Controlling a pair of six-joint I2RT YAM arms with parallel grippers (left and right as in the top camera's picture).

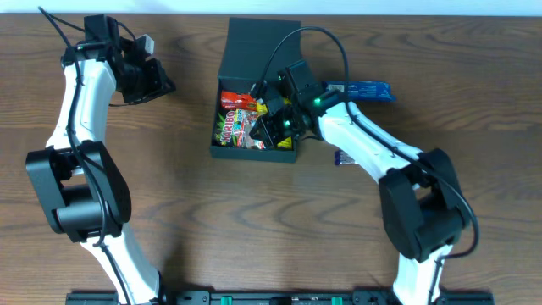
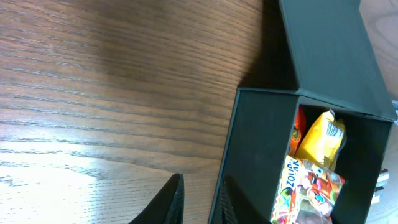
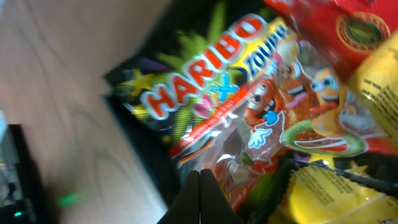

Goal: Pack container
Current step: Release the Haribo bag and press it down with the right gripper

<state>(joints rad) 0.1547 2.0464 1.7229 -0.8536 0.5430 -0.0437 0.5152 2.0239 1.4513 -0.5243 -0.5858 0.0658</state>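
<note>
The black container (image 1: 261,47) sits on the table (image 1: 169,195) near its far edge, flap lid thrown back, snack packets inside. The right arm's fingers (image 3: 210,200), clenched together, hover over a Haribo packet (image 3: 205,93) within. The left arm's fingers (image 2: 173,200), slightly parted and empty, hang left of the container. A blue packet (image 1: 364,90) lies beside its right wall.
</note>
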